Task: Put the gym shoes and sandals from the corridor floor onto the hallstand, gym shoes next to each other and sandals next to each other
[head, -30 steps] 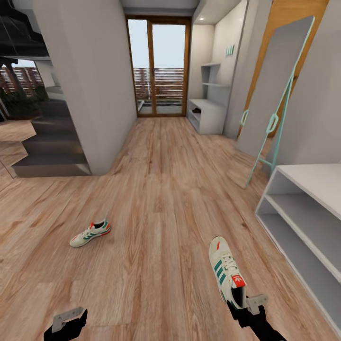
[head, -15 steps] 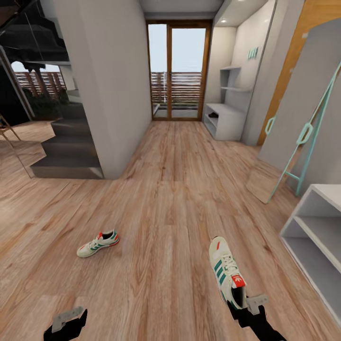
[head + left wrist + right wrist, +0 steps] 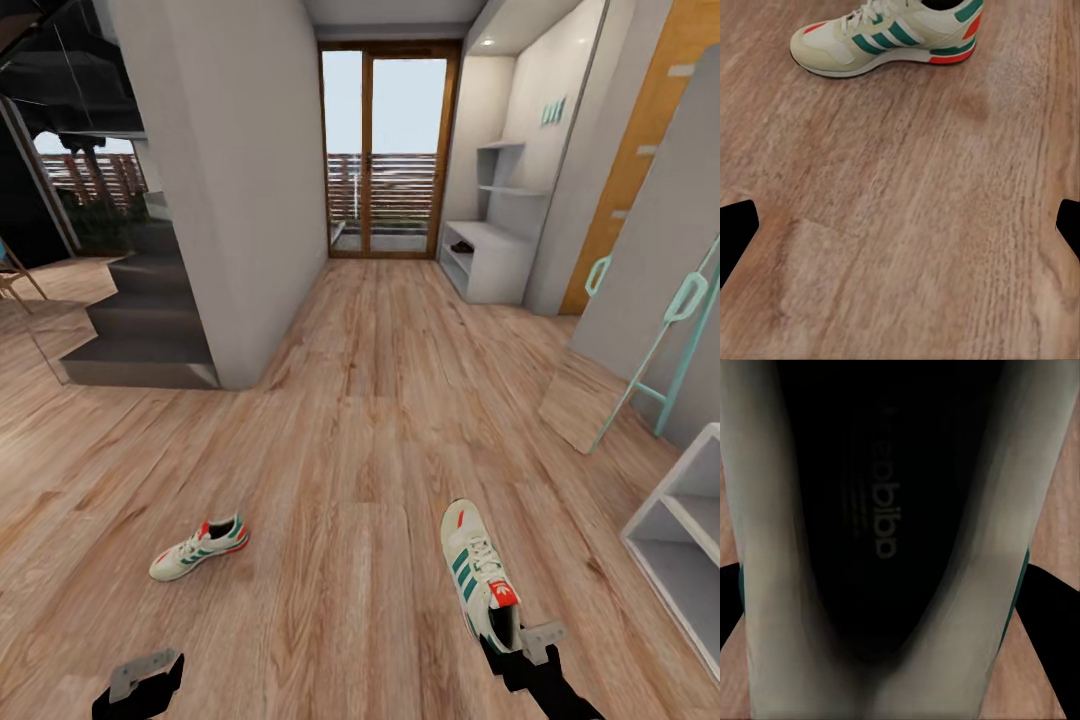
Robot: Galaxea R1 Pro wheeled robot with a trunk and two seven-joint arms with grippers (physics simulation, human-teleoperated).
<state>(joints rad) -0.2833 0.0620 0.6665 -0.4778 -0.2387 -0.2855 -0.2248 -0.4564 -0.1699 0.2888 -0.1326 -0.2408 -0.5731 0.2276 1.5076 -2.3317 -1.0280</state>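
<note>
1. Wood-grain corridor floor runs from the robot to a far glass door; the whole head view has swung left over the last second, so the camera turned and the things did not move.
2. Nearest, the right gripper has its jaws pinching the heel of one gym shoe, toe pointing away; the right wrist view looks into that shoe's dark insole.
3. Left gripper hangs empty with jaws spread.
4. Second gym shoe lies on the floor ahead-left, apart from the left jaws.
5. Hallstand has slid toward the right edge, which suggests the robot is facing the loose shoe, not the rack.
6. Far right, a small dark object on a grey bench may be a sandal; too small to tell.
</note>
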